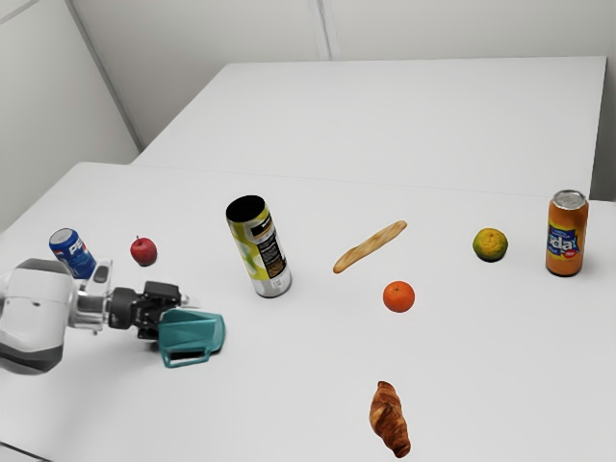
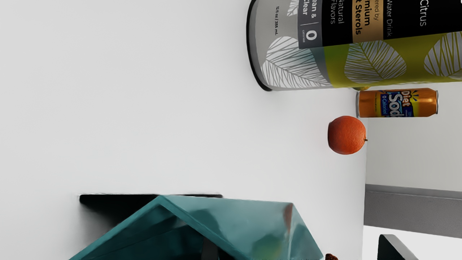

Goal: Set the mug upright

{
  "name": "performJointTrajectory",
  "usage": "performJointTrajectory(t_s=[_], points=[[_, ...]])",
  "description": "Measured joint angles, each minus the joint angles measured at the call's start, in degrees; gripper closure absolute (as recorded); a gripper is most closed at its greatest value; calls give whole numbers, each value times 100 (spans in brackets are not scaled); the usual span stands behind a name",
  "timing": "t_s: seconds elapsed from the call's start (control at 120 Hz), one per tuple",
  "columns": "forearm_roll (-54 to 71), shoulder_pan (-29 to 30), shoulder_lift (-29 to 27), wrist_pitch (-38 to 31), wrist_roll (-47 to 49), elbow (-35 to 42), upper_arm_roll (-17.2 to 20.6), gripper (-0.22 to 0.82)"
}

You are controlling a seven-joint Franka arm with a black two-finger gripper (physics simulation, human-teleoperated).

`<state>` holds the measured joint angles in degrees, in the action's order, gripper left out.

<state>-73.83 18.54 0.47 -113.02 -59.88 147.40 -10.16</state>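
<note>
The teal mug (image 1: 197, 332) lies on its side at the exterior view's lower left, its handle toward that view's bottom edge. Right against the mug's end at the exterior view's left is my gripper (image 1: 162, 310), partly hidden by it. In the wrist view the angular teal mug (image 2: 249, 216) shows its dark hollow at the bottom edge. There the gripper (image 2: 300, 248) is open, one dark fingertip seen at the hollow and the other well apart, past the mug's outer wall.
A tall can (image 1: 260, 248) stands close beyond the mug. A blue can (image 1: 72, 252) and an apple (image 1: 143, 251) are near the arm. Farther off are a baguette (image 1: 371, 246), an orange (image 1: 398, 296), a croissant (image 1: 389, 420), a green-orange fruit (image 1: 490, 244) and a soda can (image 1: 566, 234).
</note>
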Motion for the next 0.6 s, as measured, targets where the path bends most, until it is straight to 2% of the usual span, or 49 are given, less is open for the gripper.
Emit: performJointTrajectory(t_s=[0.092,0.183,0.375,0.6], points=[[4,-111,-21,6,-104,8,-15,47],[13,-204,-38,25,-193,9,-18,61],[27,-283,-157,54,-336,-63,-19,71],[575,78,-526,145,-432,-842,10,75]])
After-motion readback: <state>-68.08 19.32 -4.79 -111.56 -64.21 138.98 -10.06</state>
